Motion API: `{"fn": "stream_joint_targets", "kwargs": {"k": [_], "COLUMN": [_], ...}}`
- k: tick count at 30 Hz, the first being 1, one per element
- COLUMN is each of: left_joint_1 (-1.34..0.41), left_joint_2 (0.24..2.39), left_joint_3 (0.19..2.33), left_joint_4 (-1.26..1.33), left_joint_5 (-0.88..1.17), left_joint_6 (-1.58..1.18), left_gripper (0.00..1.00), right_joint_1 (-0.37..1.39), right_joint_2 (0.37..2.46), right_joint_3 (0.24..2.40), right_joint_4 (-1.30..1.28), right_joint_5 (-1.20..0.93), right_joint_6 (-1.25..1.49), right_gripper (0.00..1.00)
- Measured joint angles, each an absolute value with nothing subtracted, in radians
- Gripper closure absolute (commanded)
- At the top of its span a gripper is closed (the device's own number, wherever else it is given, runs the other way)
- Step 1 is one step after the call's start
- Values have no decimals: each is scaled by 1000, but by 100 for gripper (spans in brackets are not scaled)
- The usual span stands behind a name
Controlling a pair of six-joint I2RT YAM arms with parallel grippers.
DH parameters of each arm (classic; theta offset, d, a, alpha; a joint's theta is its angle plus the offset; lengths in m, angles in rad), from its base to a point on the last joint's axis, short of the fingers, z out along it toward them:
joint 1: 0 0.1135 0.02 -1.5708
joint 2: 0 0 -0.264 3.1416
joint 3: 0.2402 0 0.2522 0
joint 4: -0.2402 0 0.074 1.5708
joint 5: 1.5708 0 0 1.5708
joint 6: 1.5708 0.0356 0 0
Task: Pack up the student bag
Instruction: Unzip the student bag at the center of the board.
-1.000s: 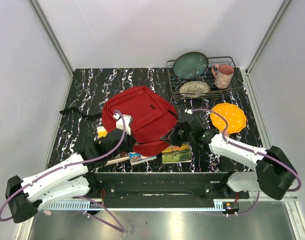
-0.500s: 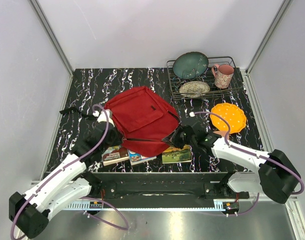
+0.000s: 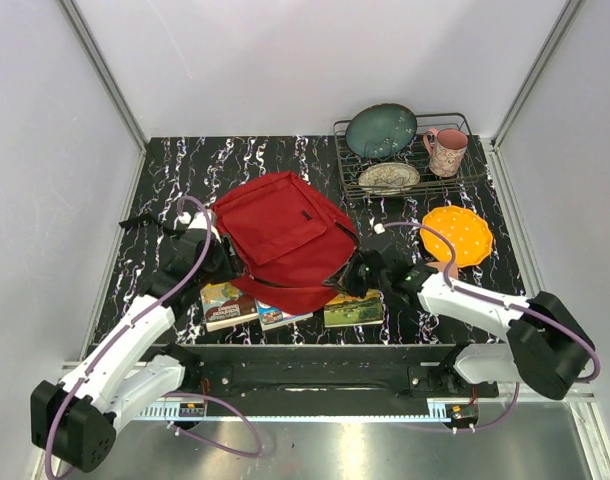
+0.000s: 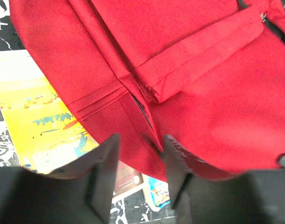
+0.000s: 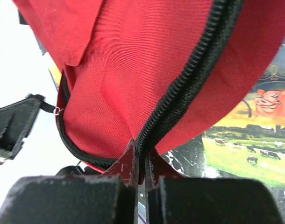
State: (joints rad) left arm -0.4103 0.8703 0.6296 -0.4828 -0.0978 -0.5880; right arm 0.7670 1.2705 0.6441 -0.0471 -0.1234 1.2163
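Only right wrist view shows it: my right gripper [image 5: 138,156] pinched tight on large red fabric backpack [image 5: 133,70] edge, beside black zip [image 5: 189,79]. My left gripper [image 4: 141,140] jaws part-open, gripping nothing, backpack seam just ahead. Top view: backpack flat, pocket up, between both grippers.

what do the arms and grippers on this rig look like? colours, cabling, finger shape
Both the left arm and right arm have white link shells with black joints and black base blocks. A purple cable loops outside each arm toward the wrist. The left gripper and right gripper are matte black, with blocky fingers tapering to flat tips. No markings visible.
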Motion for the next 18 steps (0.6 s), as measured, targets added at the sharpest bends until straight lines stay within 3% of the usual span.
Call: {"fn": "stream_joint_targets", "kwargs": {"k": [5,10,11,14,17,18], "left_joint_1": [-390,-390,-392,-426,-499,-516], "left_joint_2": [832,772,773,816,887,903], "left_joint_3": [646,709,729,798,840,842], "left_joint_4": [-489,-493,-492,-490,-477,-478], "left_joint_5": [-78,22,57,134,159,159], "left_joint_6": [-527,-431,-405,-328,-272,-265], "left_gripper": [9,5,6,5,7,7], "right_joint_1": [761,760,759,759,759,759], "right_joint_2": [1332,1406,1412,1459,1480,1481], "right_joint_3": [644,665,669,704,715,715], "right_joint_4": [-44,-21,-19,-16,-2,0], "right_joint_5": [-144,-173,-176,-196,-204,-203], "right_joint_6": [1198,1166,1163,1143,1122,1118], "right_gripper": [97,90,80,71,80,88]}}
